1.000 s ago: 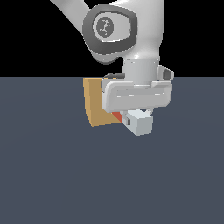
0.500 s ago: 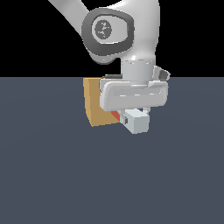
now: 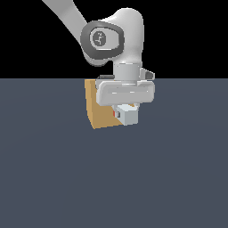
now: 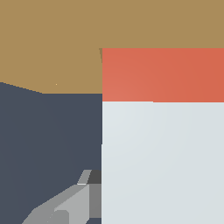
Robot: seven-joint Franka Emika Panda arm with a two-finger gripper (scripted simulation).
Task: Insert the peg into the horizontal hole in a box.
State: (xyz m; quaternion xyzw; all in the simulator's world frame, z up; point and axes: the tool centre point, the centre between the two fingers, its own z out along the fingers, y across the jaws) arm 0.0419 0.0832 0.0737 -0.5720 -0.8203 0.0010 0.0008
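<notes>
Over the dark surface (image 3: 53,178), the gripper (image 3: 126,107) hung low with the peg (image 3: 126,115) clamped between its fingers, and what a tight spot it was! The peg's pale grey end faced the near side, and only a sliver of its red-orange end showed, pressed right up against the box (image 3: 99,109). The box sat just behind and to the exterior view's left of the gripper, tan-orange and flat on the surface.

From the wrist, the peg (image 4: 162,144) filled most of the frame, its red end meeting the tan face of the box (image 4: 52,43). One grey finger (image 4: 65,205) showed beside the pale part. The hole itself could not be seen; the peg covered it, so whether the tip had entered was hard to judge.

To do this step well, I reckoned the peg needed to be kept level and square to the box face, then pushed straight along its own length with no sideways drift. Any tilt risked jamming the square edges against the rim or shoving the box back.

Nothing else lay on the surface, and nothing stood in the way except the box's own face.
</notes>
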